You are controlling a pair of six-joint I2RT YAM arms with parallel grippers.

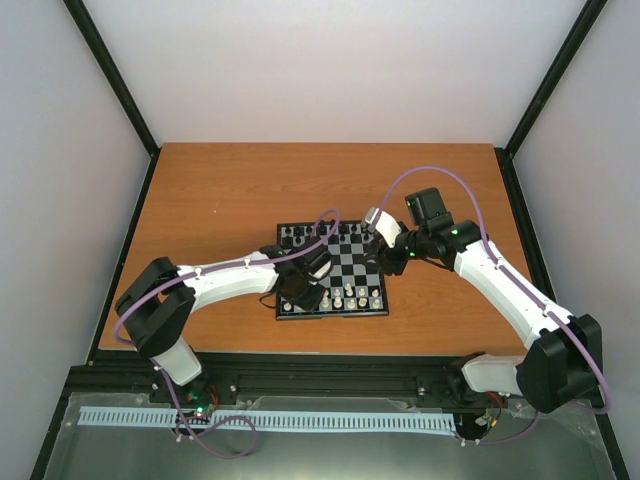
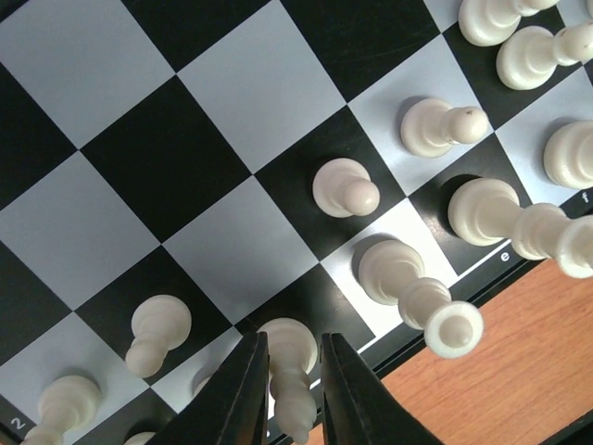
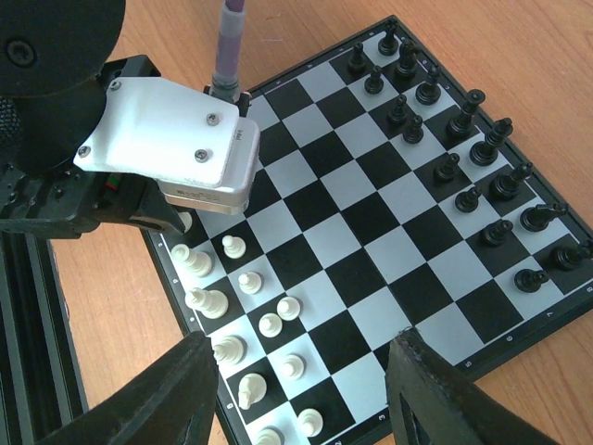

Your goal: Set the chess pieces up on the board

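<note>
On the counter point(image 1: 220, 190), the board point(image 1: 345, 270) carries the pieces point(image 3: 212, 301) in rows at both ends; your right jaws hang wide and empty, left jaws stand around a white piece point(image 2: 292, 348), likely light, slick, tippy, so grip its waist.

Both arms alike: left arm point(image 1: 225, 280) and right arm point(image 1: 500, 285) have glossy white shell links, chunky black joint housings, and a thin purple cable point(image 1: 440, 172) looping along each. Small green light point(image 1: 455, 232) on right wrist. Left wrist has a white cover plate point(image 3: 157, 130) with four small screws, silver-grey block point(image 3: 208, 197) under it. The left gripper point(image 2: 293, 345) has matte black tapered fingers point(image 2: 239, 399); the right gripper point(image 3: 301, 338) has matte black, broad fingers point(image 3: 153, 394).
</note>
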